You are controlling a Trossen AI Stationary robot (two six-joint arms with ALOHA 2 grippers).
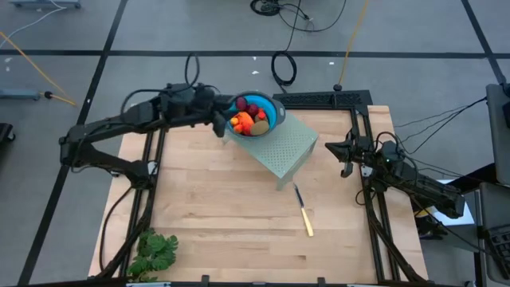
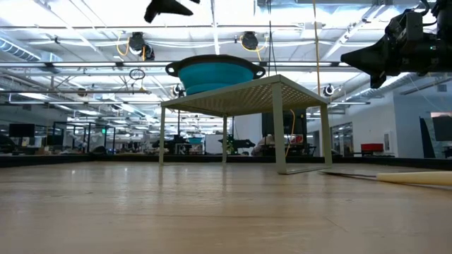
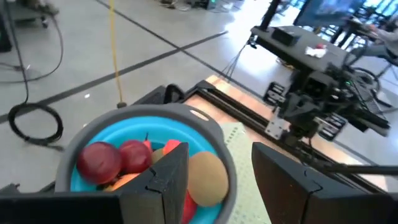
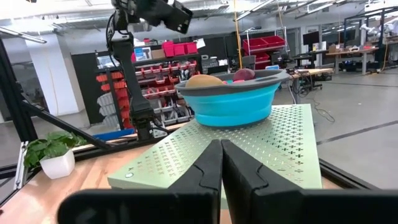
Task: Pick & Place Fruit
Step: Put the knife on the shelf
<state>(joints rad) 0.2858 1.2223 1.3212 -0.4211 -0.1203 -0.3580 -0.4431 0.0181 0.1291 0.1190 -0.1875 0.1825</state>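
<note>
Looks like the fruit [image 1: 250, 119] is basically all in the blue bowl [image 1: 273, 104] up on the perforated green stand [image 1: 288, 147], so the placing part seems mostly done; I don't see any loose pieces on the tabletop [image 1: 223, 207], just the leafy bunch [image 1: 153, 251] and a knife [image 1: 304, 210]. The left gripper [image 1: 217, 126] hangs right at the bowl's rim, fingers spread and holding nothing, fruit just beneath and beside them. The right gripper [image 1: 346, 155] waits well apart at the right edge, fingers pressed together.
</note>
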